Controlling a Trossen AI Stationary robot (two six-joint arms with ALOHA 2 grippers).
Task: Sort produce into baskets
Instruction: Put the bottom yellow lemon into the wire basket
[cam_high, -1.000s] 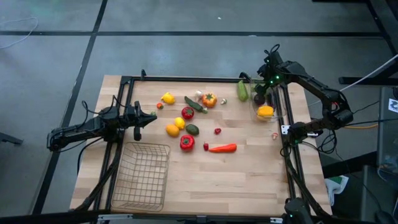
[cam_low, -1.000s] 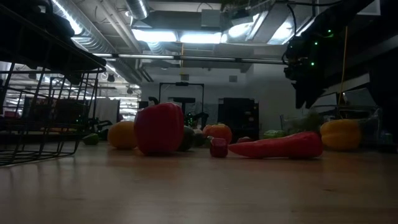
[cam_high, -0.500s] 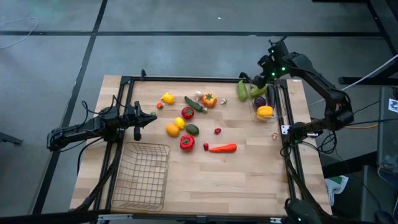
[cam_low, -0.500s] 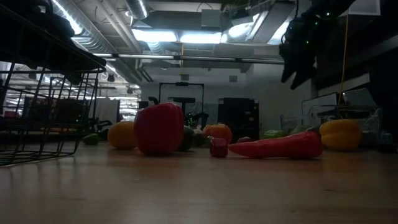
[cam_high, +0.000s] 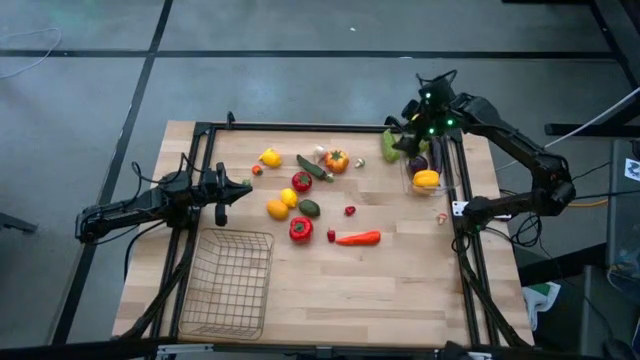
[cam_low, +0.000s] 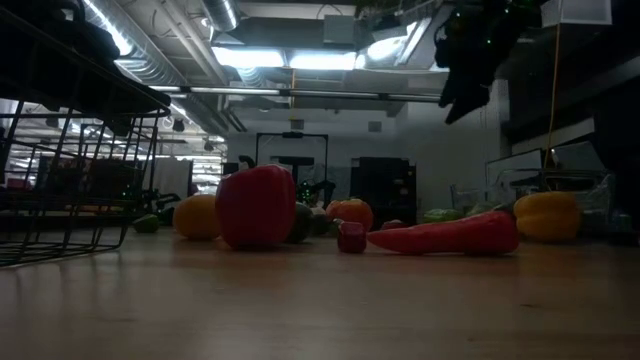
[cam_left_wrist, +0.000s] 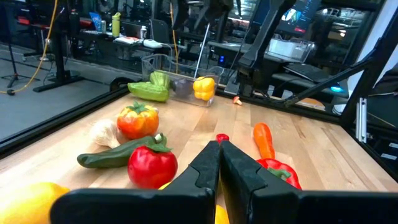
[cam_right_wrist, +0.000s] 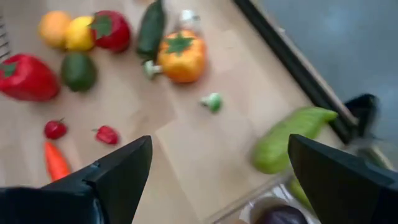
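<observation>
Since the earlier frames the right gripper (cam_high: 412, 128) has lifted off the clear plastic bin (cam_high: 425, 172) and swung inward, so it now hangs high above the bin's far end; nothing else has shifted.

Left to right: the left gripper (cam_high: 243, 190) hangs above the table's left edge, jaws pressed together on nothing. Just beside it stands the wire-mesh basket (cam_high: 228, 284). Ahead of its closed tips lie a red tomato (cam_left_wrist: 152, 167), a dark green cucumber (cam_left_wrist: 118, 152) and an orange pepper (cam_left_wrist: 138, 120), with a carrot (cam_left_wrist: 263, 139) and a red pepper (cam_high: 300, 229) nearby, all loose on the wood. Farther ahead a long green pepper (cam_left_wrist: 149, 91) lies just beside the bin, and a yellow pepper (cam_left_wrist: 203, 88) sits inside it.

The right gripper's jaws stand wide apart and empty. Below and between them the wrist view shows that green pepper (cam_right_wrist: 292, 137), a tiny green piece (cam_right_wrist: 212, 102) and the orange pepper (cam_right_wrist: 181, 57); a purple eggplant (cam_right_wrist: 281, 216) sits in the bin beneath.
</observation>
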